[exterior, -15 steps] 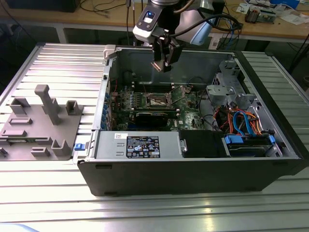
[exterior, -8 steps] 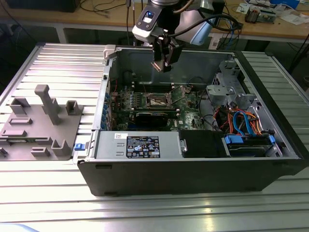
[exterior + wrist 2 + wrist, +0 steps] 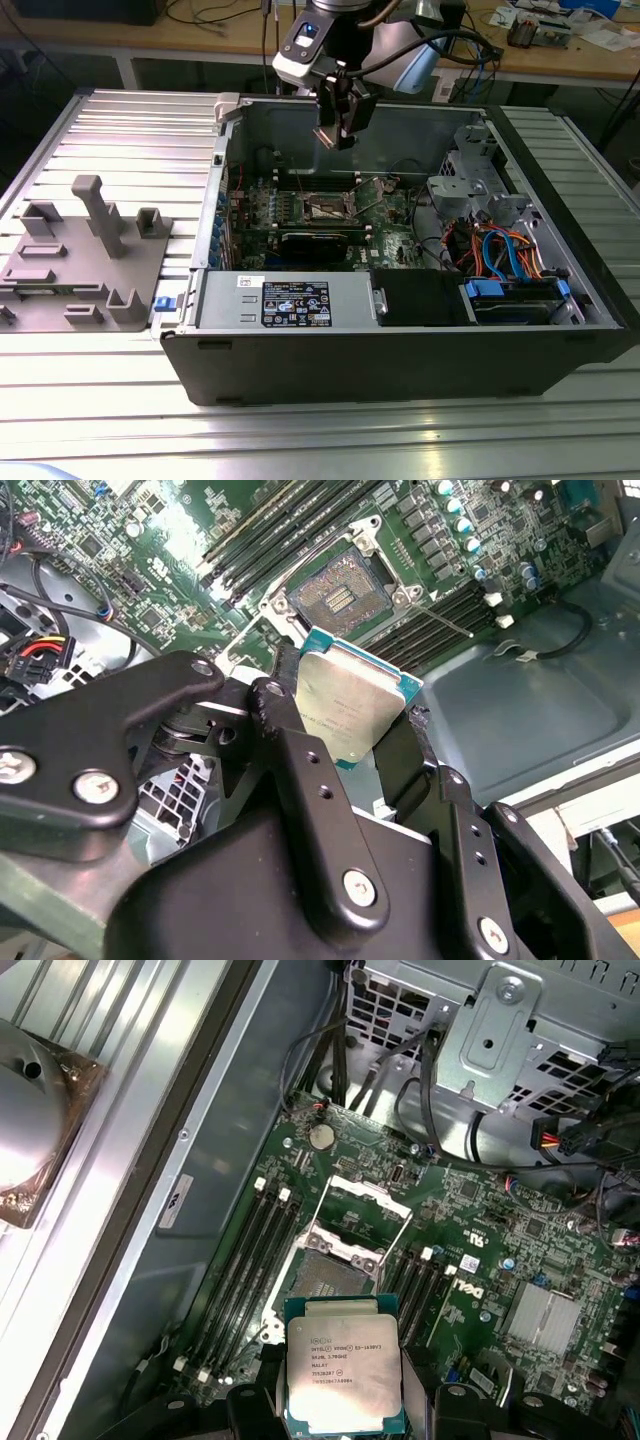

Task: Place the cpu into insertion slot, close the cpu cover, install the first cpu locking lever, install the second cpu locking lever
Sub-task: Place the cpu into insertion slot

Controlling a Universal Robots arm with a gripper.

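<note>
My gripper [image 3: 340, 132] hangs above the open computer case, shut on the cpu [image 3: 342, 1365], a flat square chip with a silvery top and a green edge. In the second wrist view the cpu [image 3: 350, 708] sits clamped between the two black fingers [image 3: 275, 705]. The insertion slot [image 3: 325, 1278] lies bare below it on the green board, and its dark contact field shows in both wrist views [image 3: 335, 595]. The cpu cover [image 3: 365, 1210], a thin metal frame with a square window, stands swung up at the slot's far side. A thin locking lever [image 3: 440, 617] juts out beside the socket.
Long memory slots [image 3: 255, 1260] flank the socket on both sides. A metal drive cage [image 3: 470, 185] and coloured cables [image 3: 505, 250] fill the case at the exterior view's right. The power supply [image 3: 285, 300] sits at the front. A grey fixture [image 3: 90, 250] stands on the table outside.
</note>
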